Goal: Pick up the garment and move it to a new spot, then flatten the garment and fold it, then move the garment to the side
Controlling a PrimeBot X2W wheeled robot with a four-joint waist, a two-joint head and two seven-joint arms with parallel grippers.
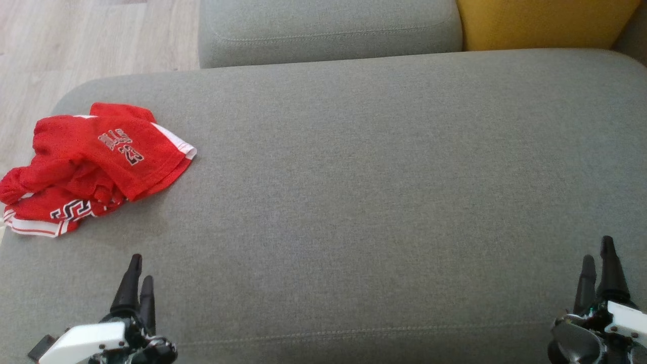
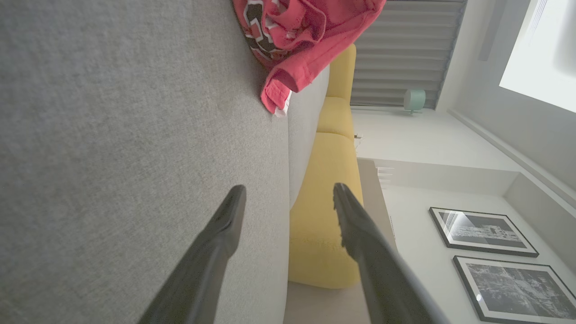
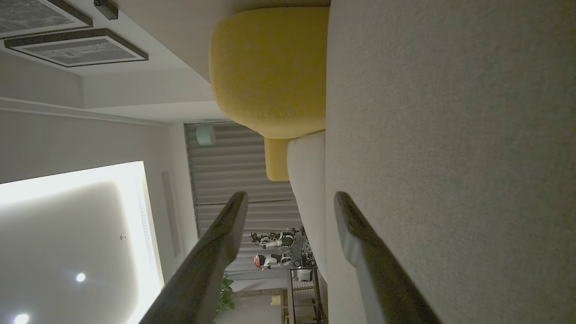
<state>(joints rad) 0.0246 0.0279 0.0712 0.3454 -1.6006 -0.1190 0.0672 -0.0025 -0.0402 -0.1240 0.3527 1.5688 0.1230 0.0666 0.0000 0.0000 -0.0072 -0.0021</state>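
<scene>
The head view takes in the whole grey sofa seat [image 1: 354,177] from above, with one red garment [image 1: 91,162] lying crumpled near its left edge, white trim and dark lettering facing up. The left tool [image 1: 141,268] hovers over the seat on the near side of the garment, apart from it, and the right tool [image 1: 597,248] hovers over the far right of the seat, well apart from the cloth. Each tool's two dark fingers look close together from above; the wrist views, looking along them, show both pairs spread wide with nothing between them.

The left wrist view adds the garment's hem hanging at the seat's edge, a yellow cushion [image 2: 324,211] beyond, and two framed pictures [image 2: 483,231] on a wall. The right wrist view brings in grey blinds [image 3: 243,171] and two robot figures far off in front of them.

Counted: one garment, two tools, two framed pictures
</scene>
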